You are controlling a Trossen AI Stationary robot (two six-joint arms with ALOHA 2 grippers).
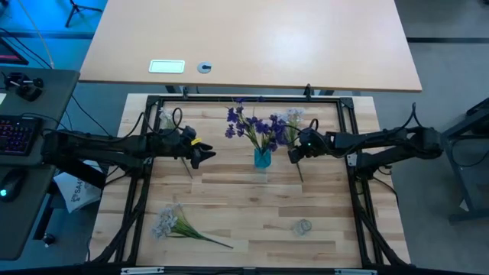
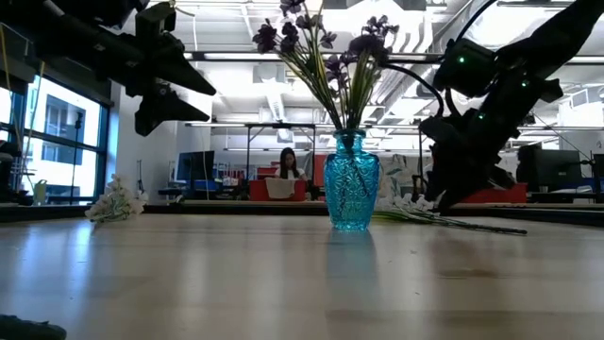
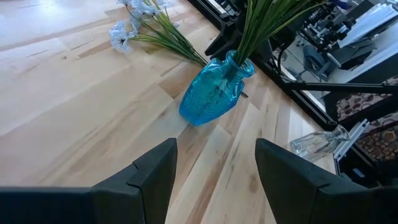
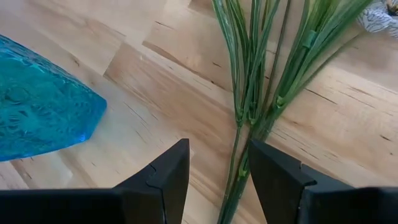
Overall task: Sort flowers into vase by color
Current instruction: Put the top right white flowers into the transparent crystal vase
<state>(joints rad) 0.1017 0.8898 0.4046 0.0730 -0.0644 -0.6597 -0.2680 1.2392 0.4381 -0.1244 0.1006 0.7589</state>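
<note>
Wooden table [image 1: 229, 206], right end effector [image 4: 214, 177] open over flower stems [image 4: 249, 106], left end effector [image 3: 214, 165] open.

A long pale tan wooden desk [image 1: 252, 42] spans the high view at twelve o'clock, beside a black keyboard with glowing keys [image 1: 17, 136] at nine o'clock. Across the low view lies an open office with white ceiling strip lights [image 2: 236, 57], tall windows [image 2: 57, 142] at nine o'clock, and a seated person [image 2: 286, 162] near red furniture [image 2: 255, 189].
</note>
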